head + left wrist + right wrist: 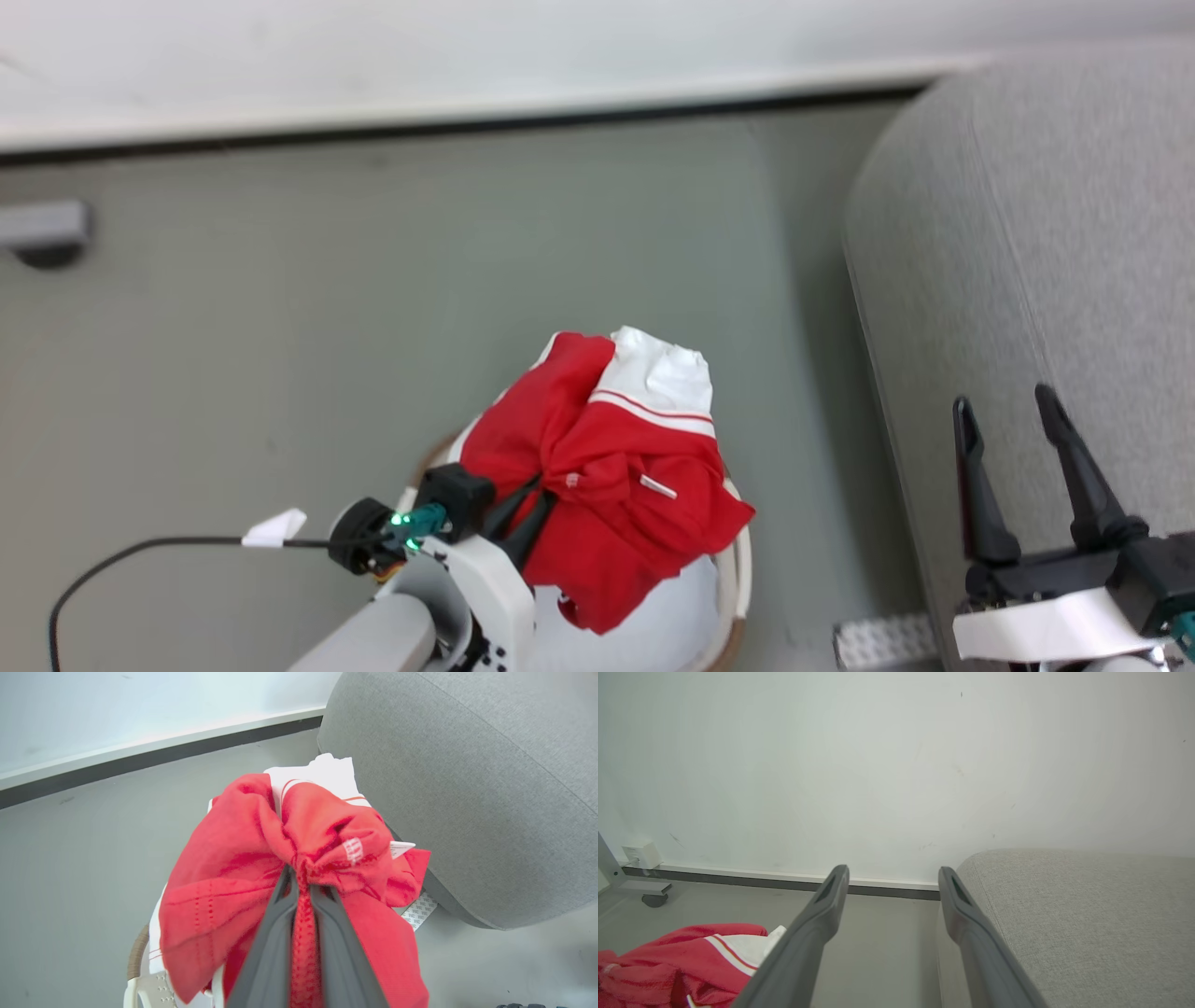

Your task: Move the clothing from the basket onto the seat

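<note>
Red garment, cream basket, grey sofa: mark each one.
Red fabric garment with white trim [607, 457], head view, bunched red cloth at its middle.
Cream-white plastic laundry basket [137, 954], left wrist view, brown rim at lower left.
Light grey fabric sofa [1027, 233], head view, upholstered top surface.

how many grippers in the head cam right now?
2. The left gripper is at lower left, shut on the clothing over the basket. The right gripper is at lower right, open, by the seat.
</note>
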`<state>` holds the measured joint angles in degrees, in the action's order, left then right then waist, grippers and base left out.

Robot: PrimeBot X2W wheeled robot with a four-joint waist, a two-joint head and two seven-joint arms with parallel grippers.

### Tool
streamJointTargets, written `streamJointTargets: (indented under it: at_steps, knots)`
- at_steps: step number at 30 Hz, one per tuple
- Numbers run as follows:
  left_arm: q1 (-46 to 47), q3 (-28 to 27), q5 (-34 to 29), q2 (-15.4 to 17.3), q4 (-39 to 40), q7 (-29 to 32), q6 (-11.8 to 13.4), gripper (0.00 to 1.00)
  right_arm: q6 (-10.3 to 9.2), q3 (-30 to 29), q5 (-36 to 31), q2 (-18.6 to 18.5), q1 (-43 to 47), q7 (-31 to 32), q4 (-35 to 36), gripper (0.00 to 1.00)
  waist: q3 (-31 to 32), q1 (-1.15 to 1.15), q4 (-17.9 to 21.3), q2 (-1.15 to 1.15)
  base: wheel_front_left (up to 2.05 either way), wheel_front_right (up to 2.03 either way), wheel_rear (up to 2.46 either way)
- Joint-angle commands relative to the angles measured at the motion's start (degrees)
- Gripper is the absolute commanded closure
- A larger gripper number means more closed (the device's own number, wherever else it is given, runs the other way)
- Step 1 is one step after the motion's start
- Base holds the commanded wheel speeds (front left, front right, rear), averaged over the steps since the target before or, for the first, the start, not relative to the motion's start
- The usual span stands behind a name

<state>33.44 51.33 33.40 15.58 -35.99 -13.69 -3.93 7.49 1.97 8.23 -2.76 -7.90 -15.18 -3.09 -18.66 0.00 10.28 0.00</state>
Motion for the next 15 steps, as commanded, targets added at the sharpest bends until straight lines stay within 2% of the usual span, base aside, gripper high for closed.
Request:
streamJointTargets:
  at_steps: [1, 9, 15]
  knots:
    - [-1.1, 0.0, 0.4, 0.3, 0.8, -0.1, 0.4, 1.0, 0.0, -0.2, -0.7, -0.2, 1.1, 0.0, -0.3, 0.0, 6.0, 0.0, -4.0, 0.0, 0.0, 0.0, 0.0]
    - [-5.8, -0.9, 2.3, 2.9, 11.5, 2.8, 4.0, 1.0, 0.0, -0.7, -2.4, -0.2, 5.8, 0.0, -1.4, 0.0, 15.3, 0.0, -5.5, 0.0, 0.0, 0.0, 0.0]
    - [-7.3, -1.3, 2.8, 5.4, 20.1, 6.4, 7.0, 1.0, 0.0, 2.6, -4.8, -0.2, 8.0, 0.0, 0.1, 0.0, 19.0, 0.0, -5.9, 0.0, 0.0, 0.0, 0.0]
